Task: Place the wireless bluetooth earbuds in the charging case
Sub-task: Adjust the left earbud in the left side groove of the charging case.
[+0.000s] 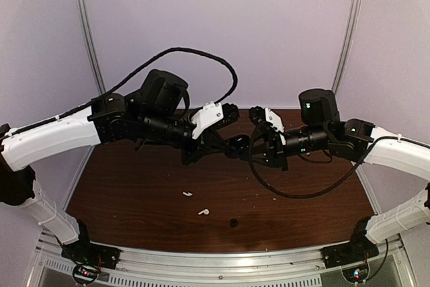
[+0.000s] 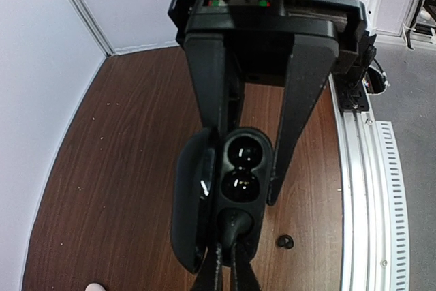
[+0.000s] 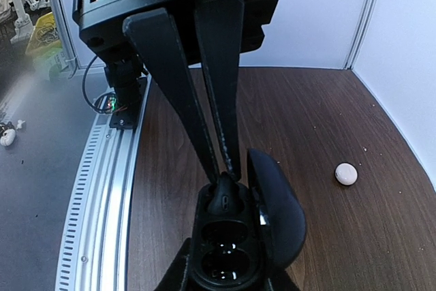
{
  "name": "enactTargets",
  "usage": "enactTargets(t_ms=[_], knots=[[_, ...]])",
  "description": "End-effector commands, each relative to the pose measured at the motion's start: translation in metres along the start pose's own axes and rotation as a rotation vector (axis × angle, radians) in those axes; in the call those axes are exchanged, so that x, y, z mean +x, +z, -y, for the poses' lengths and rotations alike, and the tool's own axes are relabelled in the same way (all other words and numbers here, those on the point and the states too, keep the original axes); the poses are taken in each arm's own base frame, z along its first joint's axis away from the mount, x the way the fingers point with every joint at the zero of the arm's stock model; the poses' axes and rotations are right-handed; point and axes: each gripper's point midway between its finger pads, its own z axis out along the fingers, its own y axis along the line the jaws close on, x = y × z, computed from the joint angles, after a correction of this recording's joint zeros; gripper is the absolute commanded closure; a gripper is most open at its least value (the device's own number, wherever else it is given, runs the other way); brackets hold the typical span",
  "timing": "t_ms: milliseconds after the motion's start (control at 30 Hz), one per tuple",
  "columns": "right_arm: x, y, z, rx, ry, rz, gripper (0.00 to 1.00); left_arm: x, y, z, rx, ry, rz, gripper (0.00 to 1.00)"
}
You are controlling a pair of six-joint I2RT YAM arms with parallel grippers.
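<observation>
The charging case [image 2: 241, 167] hangs in the air over the middle of the table [image 1: 134, 193], between the two arms, its long axis running left to right in line with both sets of fingers and its open face turned up. From the right, the right gripper is clamped across the case's long sides, one flat black finger against each flank. The case is a glossy black oval pebble; its lid [image 2: 187, 202] is swung out from one long edge and stands nearly on edge, and two round shiny hollows show in the body. At the case's left-hand end a small rounded black earbud [image 3: 225, 199] touches the rim, pinched between the tapered tips of the left gripper, whose jaws are closed on it. Below, on the dark wood-grain tabletop, lie two white stemmed earbuds [image 1: 187, 194] [image 1: 203, 212], then a second black earbud [image 1: 234, 222], and farther left and back, a pale pink round case [image 3: 346, 174].
</observation>
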Motion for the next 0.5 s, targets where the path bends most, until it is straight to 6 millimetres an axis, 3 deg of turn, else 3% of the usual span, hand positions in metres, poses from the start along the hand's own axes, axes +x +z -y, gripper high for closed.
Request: enactTargets(t_ms=[0,333,467], knots=[[-0.023,-0.007,-0.014,-0.021,-0.099,0.067,1.0,-0.001,0.007,-0.008,-0.036,-0.032,-0.014,0.98],[-0.019,-0.01,-0.015,-0.004,-0.095,0.056,1.0,-0.002,0.006,-0.007,-0.032,-0.062,-0.012,0.91],[-0.011,-0.011,-0.01,0.023,-0.076,0.042,1.0,-0.017,-0.009,-0.003,-0.02,-0.05,0.072,0.85]])
